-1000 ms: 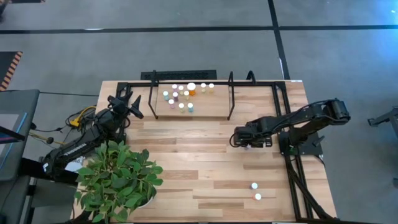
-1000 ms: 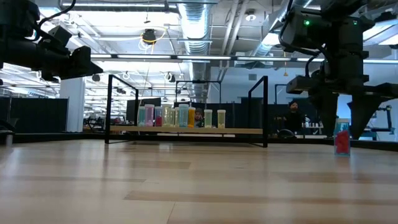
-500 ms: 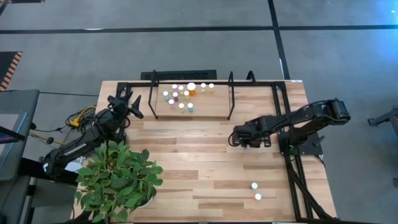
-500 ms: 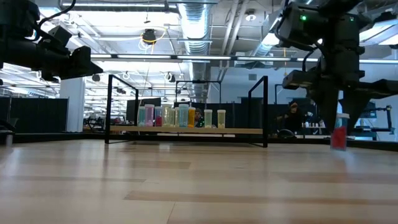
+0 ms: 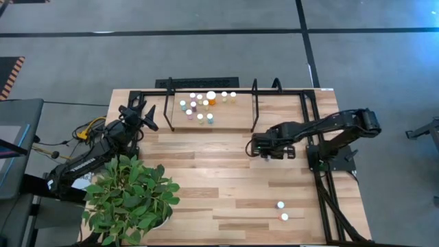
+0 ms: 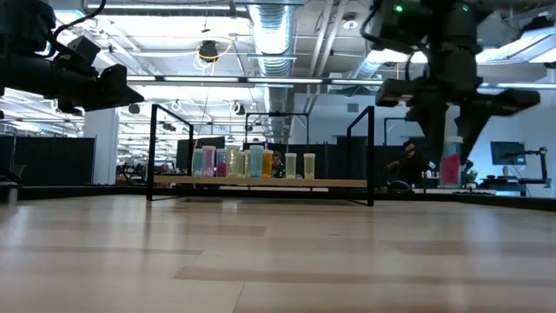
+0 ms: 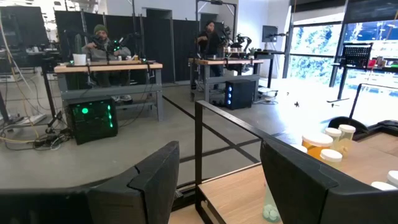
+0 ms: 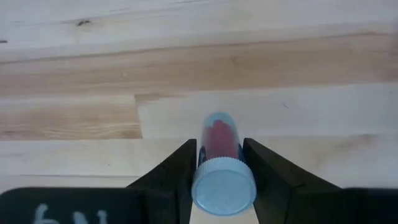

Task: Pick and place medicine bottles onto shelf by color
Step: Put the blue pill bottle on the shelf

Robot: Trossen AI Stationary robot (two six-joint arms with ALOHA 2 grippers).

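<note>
Pink bottle [image 8: 219, 163] with a pale blue cap clamped between the fingers of the right gripper [image 5: 261, 149], lifted clear of the tabletop [image 5: 226, 171] in the low view, just off the right end loop of the shelf [image 5: 233, 123]. About 12 bottles standing on the shelf board already, bunched toward its left half, the big orange bottle [image 5: 211, 97] among them; grouping by color too small to judge. Left to do, by the look of it: setting this pink one down with its like, then fetching 2 pale-capped bottles [image 5: 282, 210] near the front right corner. Left gripper [image 5: 145, 112] idle, partly open and empty, beside the shelf's left end. No readable labels on any bottle; only a scrap of white marking on the right wrist, illegible.
</note>
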